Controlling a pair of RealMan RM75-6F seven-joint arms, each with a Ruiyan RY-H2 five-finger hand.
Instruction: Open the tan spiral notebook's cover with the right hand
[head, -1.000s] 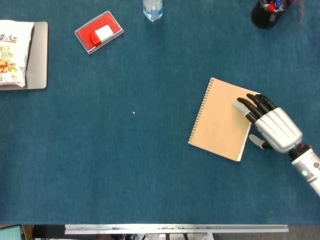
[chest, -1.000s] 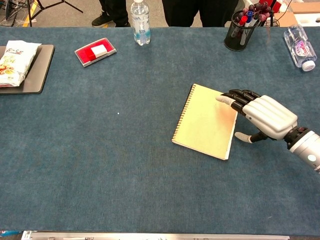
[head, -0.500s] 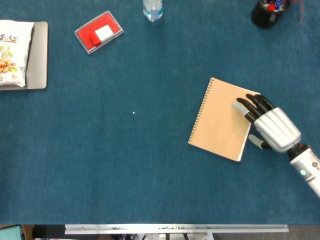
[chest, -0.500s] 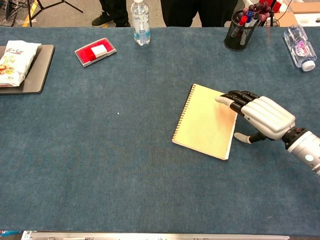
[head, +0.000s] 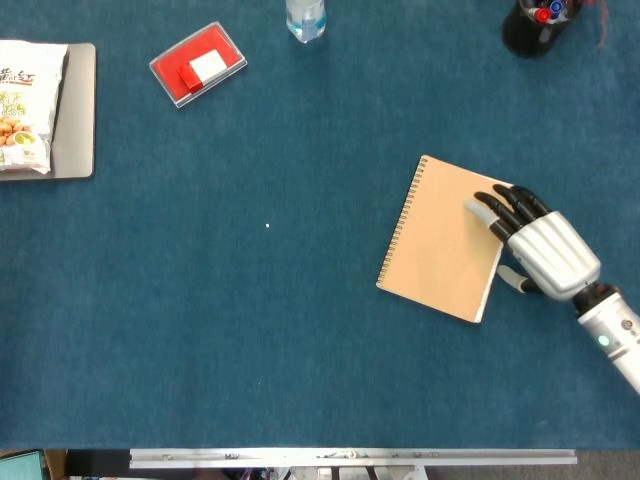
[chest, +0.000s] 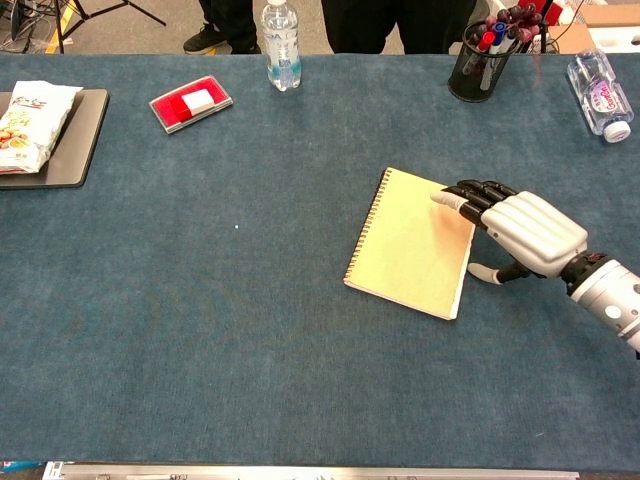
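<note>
Right hand (head: 535, 250) slides a tiny bit toward table's left side since a second ago; fingertips stay over notebook's right edge. Notebook (head: 445, 240) does not move.

Tan notebook lies flat, shut, on blue table (chest: 250, 300), right of middle, spiral side on left. Hand holds nothing, fingers open and side by side, thumb low beside free edge.

Left hand not seen.

To do well: hook fingertips under cover's free right edge only, not pages below. Lift slow, swing cover over toward spiral. Don't push book sideways.
</note>
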